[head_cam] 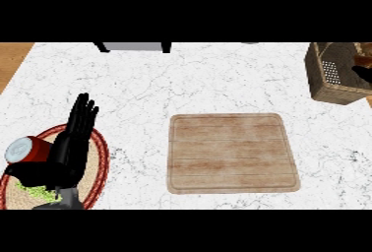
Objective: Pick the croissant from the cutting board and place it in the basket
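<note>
- At the far right edge of the counter (pixel 181 83) sits the basket (pixel 330 81), cut off by the frame; a brown shape inside it (pixel 361 60) may be the croissant, but too little shows to be sure.
- The board (pixel 232 152) lies bare at centre, so the croissant is no longer on it.
- A dark form at the basket's right edge (pixel 363 74) is probably the right hand; whether its fingers are open or curled cannot be told.
- The left hand (pixel 73 135) rests at the lower left, fingers straight and up, holding nothing, over a red-rimmed mat (pixel 102 157) with a red can (pixel 25 149) and something green (pixel 36 192) beside it.
- Judged from this, the task is at the placing step or just past it.
- To do it well: let the croissant go only once it is well inside the basket wall, not over the rim.
- Open the fingers fully, then lift straight up so nothing snags the weave or drags the basket.
- Keep the left hand parked; it is well apart from the work.
</note>
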You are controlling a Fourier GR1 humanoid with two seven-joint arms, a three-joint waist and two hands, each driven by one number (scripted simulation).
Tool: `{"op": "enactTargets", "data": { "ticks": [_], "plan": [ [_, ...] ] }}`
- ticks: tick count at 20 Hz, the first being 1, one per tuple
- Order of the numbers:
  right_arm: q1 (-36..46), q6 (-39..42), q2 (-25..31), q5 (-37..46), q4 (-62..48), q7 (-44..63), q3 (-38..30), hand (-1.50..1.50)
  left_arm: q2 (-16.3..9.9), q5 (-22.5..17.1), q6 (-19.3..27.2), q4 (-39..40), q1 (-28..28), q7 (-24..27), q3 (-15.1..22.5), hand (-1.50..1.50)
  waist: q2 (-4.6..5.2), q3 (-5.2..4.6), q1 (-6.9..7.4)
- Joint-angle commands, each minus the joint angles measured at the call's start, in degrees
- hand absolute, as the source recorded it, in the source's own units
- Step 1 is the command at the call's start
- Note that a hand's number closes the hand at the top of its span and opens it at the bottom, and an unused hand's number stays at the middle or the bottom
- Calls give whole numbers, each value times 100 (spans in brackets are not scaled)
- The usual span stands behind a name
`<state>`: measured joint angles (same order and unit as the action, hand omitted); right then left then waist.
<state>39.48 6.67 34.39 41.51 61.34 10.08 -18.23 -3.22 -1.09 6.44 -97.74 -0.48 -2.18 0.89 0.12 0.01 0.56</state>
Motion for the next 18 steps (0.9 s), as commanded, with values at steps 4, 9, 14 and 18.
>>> {"op": "enactTargets", "data": {
  "ticks": [4,9,14,18],
  "plan": [
    [581,-524,245,45,-1676,-840,-166,150,20,71,-76,287,37,453,-24,0,20,1,55],
    [360,-940,110,-15,-1667,-559,-306,150,-149,-280,-293,-199,56,-215,-172,0,1,1,18],
    [677,-984,311,27,-2782,-1137,-270,-150,23,-37,-156,1,209,246,-62,0,16,2,46],
    [883,-1087,386,-109,-3054,-1405,-367,-150,126,128,11,79,-249,-88,75,0,18,3,40]
  ]
}}
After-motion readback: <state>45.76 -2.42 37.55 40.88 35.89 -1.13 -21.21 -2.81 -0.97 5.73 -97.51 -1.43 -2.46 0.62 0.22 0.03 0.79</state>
